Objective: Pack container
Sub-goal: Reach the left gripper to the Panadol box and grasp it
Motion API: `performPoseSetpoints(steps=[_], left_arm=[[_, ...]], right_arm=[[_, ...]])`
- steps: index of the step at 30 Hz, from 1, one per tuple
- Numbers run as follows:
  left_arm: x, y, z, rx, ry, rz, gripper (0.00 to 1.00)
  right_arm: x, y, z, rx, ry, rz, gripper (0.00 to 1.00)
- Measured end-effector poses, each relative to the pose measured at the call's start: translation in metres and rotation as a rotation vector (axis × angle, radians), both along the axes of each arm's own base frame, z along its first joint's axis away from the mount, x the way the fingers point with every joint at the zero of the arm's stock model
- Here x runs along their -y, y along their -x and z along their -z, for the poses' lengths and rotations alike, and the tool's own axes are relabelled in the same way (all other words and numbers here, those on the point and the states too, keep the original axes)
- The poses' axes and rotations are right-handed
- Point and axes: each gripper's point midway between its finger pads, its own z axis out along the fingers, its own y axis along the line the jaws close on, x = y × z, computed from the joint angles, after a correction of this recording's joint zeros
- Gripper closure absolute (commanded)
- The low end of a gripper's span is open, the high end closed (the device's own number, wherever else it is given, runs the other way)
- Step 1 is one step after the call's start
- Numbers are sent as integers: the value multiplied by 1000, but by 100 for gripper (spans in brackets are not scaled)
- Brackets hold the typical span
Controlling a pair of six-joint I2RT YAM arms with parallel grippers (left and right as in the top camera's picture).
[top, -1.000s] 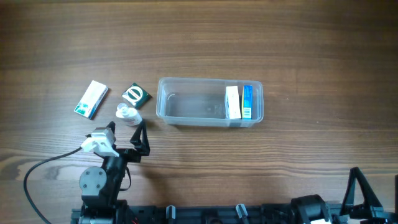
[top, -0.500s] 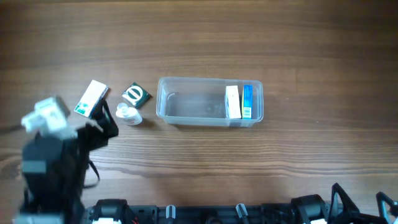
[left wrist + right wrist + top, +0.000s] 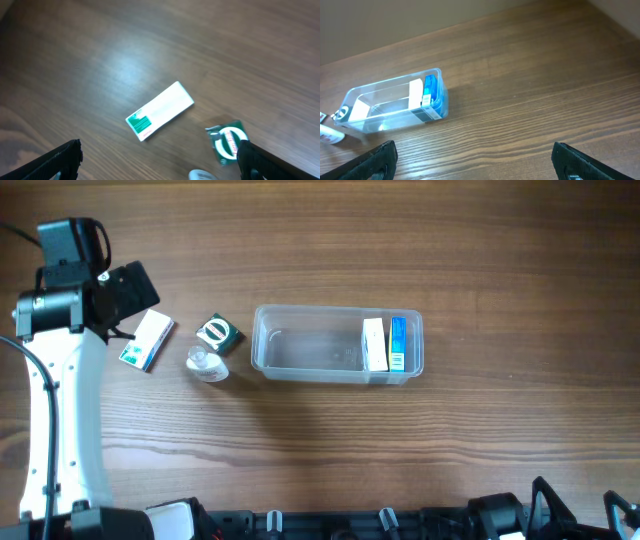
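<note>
Approach step, by the look of it: left gripper (image 3: pixel 161 161) hangs over the far-left part of the tabletop (image 3: pixel 480 240), jaws spread wide with nothing between them. Under it in the wrist view lies the white-and-green carton (image 3: pixel 159 111), flat, set on a diagonal, apart from everything else. The green sachet (image 3: pixel 218 332) sits just right of the carton. The small white bottle (image 3: pixel 207 365) stands upright just nearer the front edge than the sachet; touching or not, cannot tell.

Around the middle of the tabletop is the container (image 3: pixel 337 345), upright, open-topped, long side parallel to the front edge. At its right end the white box (image 3: pixel 374 343) and the blue box (image 3: pixel 398 343) stand on edge side by side, blue one nearest the end wall. The rest of the container floor is bare.

Down by the front-right corner is the right gripper (image 3: pixel 475 162), jaws wide apart, holding nothing, well apart from the container.

Judgement: packing partly done, two items in and three out. Step in hand reads as pre-grasp on the carton. Next move calls for lowering, turning the wrist so the jaws cross the carton's narrow width rather than its length, closing, lifting, then carrying it right to the bare part of the container. The carton is flat and thin, so the jaws likely need to get right down to the tabletop to catch its edges.
</note>
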Motion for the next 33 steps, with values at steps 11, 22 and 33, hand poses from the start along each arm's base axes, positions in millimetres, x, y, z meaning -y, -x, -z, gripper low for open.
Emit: performPoseSetpoints(steps=[11, 22, 33], left_arm=[[-27, -19, 130, -328, 88, 69, 0], [-29, -36, 203, -458, 57, 304, 12], [-24, -33, 215, -486, 83, 338, 33]], right_arm=[[0, 0, 0, 0, 0, 0, 0], [0, 0, 0, 0, 0, 0, 0], [0, 0, 0, 0, 0, 0, 0]])
